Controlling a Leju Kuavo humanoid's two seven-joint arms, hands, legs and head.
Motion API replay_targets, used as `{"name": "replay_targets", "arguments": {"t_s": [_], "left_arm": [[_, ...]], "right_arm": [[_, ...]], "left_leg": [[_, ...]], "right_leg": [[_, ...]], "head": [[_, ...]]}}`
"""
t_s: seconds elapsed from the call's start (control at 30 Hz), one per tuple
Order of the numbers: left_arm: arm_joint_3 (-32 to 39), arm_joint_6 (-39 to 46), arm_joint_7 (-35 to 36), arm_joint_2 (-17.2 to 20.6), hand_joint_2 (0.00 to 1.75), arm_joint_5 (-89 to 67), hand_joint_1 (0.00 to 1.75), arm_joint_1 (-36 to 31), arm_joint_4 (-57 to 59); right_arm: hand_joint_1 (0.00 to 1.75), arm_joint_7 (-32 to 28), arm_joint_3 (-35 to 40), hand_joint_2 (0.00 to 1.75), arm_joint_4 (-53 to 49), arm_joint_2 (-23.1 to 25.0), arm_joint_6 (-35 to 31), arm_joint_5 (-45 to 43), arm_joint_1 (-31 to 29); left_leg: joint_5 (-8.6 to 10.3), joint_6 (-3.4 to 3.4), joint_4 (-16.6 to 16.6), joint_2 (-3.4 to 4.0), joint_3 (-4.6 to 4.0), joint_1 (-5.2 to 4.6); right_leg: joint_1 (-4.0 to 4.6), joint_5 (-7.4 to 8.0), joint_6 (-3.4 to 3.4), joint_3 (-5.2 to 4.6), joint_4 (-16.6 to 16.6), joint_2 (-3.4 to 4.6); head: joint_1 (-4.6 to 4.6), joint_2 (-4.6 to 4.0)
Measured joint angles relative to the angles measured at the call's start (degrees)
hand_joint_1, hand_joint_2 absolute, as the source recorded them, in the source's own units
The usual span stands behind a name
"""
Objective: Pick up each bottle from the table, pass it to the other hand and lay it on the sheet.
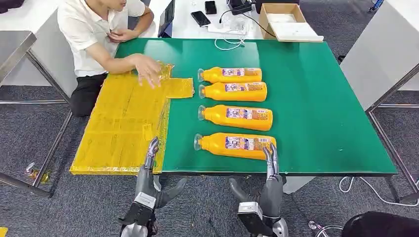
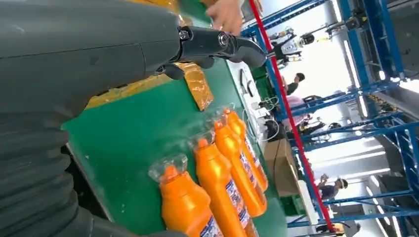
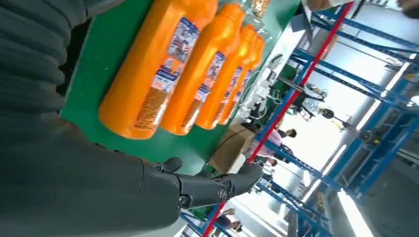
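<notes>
Several orange bottles lie in a row on the green table [image 1: 321,98], caps toward the yellow sheet [image 1: 123,123]. The nearest bottle [image 1: 236,145] [image 2: 185,207] [image 3: 148,74] lies along the front edge. My right hand [image 1: 271,180] [image 3: 197,187] reaches up at the table's front edge, fingers straight, its fingertips just beside that bottle's base and holding nothing. At the front edge where sheet meets green, my left hand [image 1: 148,177] [image 2: 217,44] stands with straight fingers and nothing in it. A person's hand [image 1: 148,71] hovers over the sheet's far end.
A person sits at the far left corner of the table. Behind the table stand a white desk with phones, cables and a cardboard box [image 1: 286,22]. A metal table leg [image 1: 390,148] is at the right.
</notes>
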Motion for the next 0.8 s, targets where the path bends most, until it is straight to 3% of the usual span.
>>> {"name": "replay_targets", "arguments": {"t_s": [0.37,0.63,0.8], "left_arm": [[-0.8,-2.0,0.0,0.2,1.75,2.2,0.0,0.9,0.0],[-1.1,-2.1,0.0,0.2,1.75,1.3,0.0,0.4,-0.6],[-1.6,-3.6,0.0,-0.2,1.75,0.6,0.0,-1.0,-1.2]], "right_arm": [[0.0,5.1,-1.9,1.75,0.4,-1.2,-0.3,6.9,1.4],[0.0,6.1,-3.7,1.75,2.1,-2.8,-0.1,11.0,-1.4],[0.0,9.1,-4.4,1.75,5.2,-5.0,0.5,19.4,-6.9]], "left_leg": [[0.0,0.0,0.0,0.0,0.0,-0.01],[0.01,0.0,0.0,-0.01,0.01,-0.01],[0.02,0.01,0.0,0.02,0.01,-0.01]], "right_leg": [[0.0,0.0,0.0,0.01,0.0,0.0],[0.0,0.02,0.01,0.05,0.0,0.0],[0.0,0.03,0.01,0.05,0.0,0.01]], "head": [[-0.02,0.0],[-0.02,0.0],[0.0,0.0]]}}
